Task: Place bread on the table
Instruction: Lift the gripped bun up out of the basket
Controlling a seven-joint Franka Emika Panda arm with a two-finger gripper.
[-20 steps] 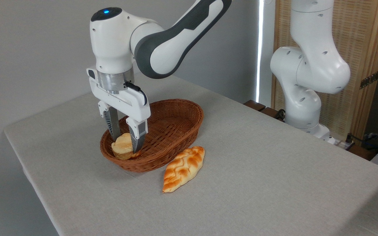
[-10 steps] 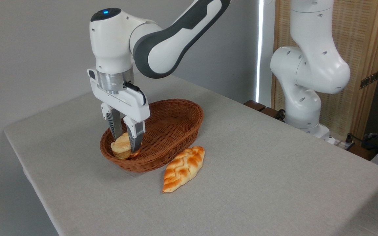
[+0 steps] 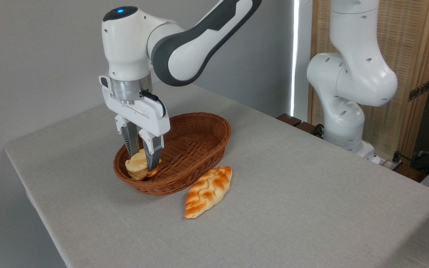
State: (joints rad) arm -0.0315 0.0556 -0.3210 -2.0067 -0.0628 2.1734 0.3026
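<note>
The white two-finger gripper [image 3: 142, 163] pinches the small round cream-topped bun [image 3: 137, 169] inside the brown oval wicker basket [image 3: 199, 149]. At the basket's five o'clock, a braided orange-brown loaf [image 3: 207, 191] lies on the grey-beige cloth surface [image 3: 292, 193].
</note>
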